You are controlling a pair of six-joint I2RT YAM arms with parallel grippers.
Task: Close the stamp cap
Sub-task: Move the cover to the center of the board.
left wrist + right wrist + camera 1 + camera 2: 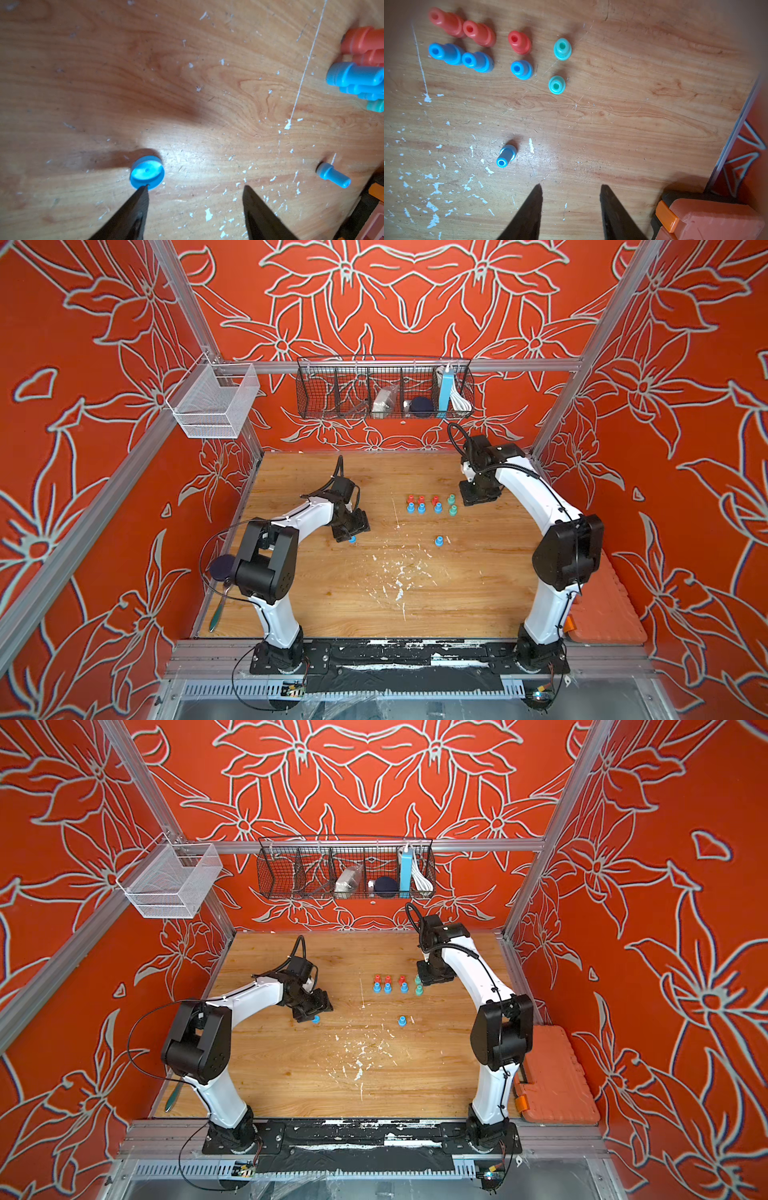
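We are in a robot test cell, a lab rig rather than a home. An aluminium frame [519,364] carries printed red flower walls [62,489] around a scarred wooden tabletop [353,605]. The left arm [307,514] and right arm [536,489] are bolted to a metal base plate [415,651]. Beyond the right gripper [478,497] a black wire basket [324,385] hangs on the frame. A white mesh basket [208,406] hangs above and outward of the left gripper [351,533]. An orange tool case [611,605] lies outward of the right gripper.

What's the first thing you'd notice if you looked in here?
The bright orange flower walls all around. Then the red, blue and green stamps in rows on the wooden table, one blue stamp alone nearer the front, and a round blue cap by the left end effector.
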